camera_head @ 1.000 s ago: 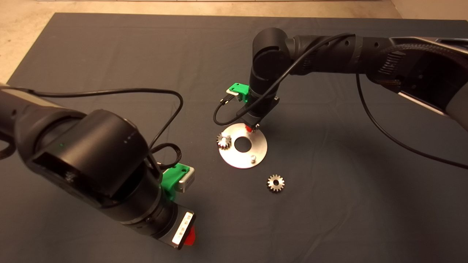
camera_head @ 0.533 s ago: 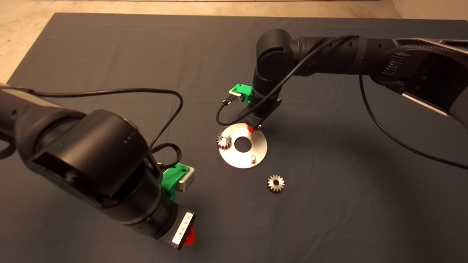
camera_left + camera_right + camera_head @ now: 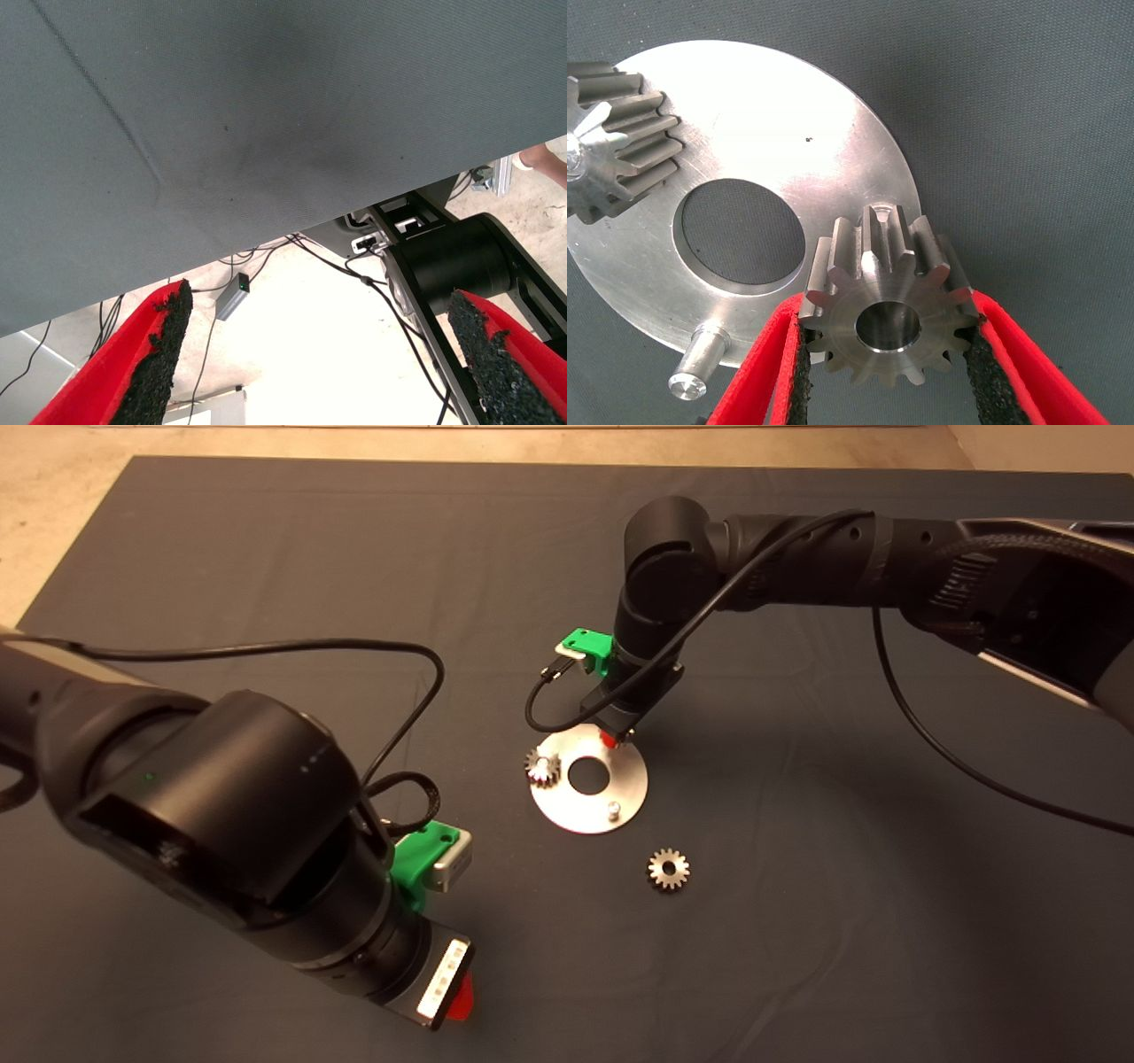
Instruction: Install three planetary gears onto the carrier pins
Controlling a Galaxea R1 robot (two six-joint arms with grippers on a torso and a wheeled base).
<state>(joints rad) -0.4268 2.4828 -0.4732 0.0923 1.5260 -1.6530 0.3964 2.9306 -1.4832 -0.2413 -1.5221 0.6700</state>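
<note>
Right wrist view is showing you the right hand (image 3: 886, 354) pinching a small silvery steel toothed gear (image 3: 888, 297) by its flanks, hovering over the rim of the flat shiny round metal disc (image 3: 771, 150), with the pin there hidden beneath it. On that disc a second gear (image 3: 541, 767) is sitting on its pin at nine o'clock, and a bare silver stud (image 3: 611, 809) is standing at about five o'clock. A third gear (image 3: 668, 869) is lying on the dark surface (image 3: 266, 558), beyond the disc's five o'clock edge. Expect hard, smooth, dense metal: it is likely slipping or tilting unless you are gripping across opposite teeth. Your left hand (image 3: 328, 354) is waiting spread wide, empty, at the near left.
</note>
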